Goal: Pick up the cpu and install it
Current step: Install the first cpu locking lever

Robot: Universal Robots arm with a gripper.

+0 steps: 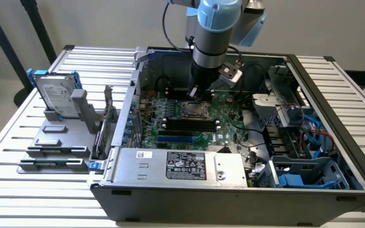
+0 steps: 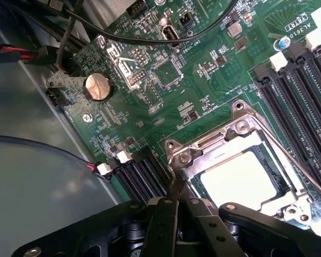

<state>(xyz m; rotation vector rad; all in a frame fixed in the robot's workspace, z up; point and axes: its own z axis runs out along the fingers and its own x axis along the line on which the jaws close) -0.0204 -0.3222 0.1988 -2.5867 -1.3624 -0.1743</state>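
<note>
The cpu (image 2: 239, 180) is a flat square with a bright silver top, lying inside the metal frame of the socket (image 2: 203, 147) on the green motherboard (image 2: 150, 80). In the exterior view the socket (image 1: 194, 110) sits mid-board inside the open computer case (image 1: 233, 190). My gripper (image 1: 194, 92) hangs just above the socket's far edge, reaching down into the case. In the wrist view its black fingers (image 2: 166, 214) are pressed together at the socket frame's corner, and the gripper (image 2: 177, 202) is shut with nothing visible between them.
Black memory slots (image 2: 305, 96) run beside the socket, with more slots (image 2: 142, 179) at its other side. Black cables (image 2: 150, 40) cross the board near a coin battery (image 2: 98, 86). A silver box with a black label (image 1: 182, 166) fills the case front. A hard drive (image 1: 59, 97) stands on a grey rack at the exterior view's left.
</note>
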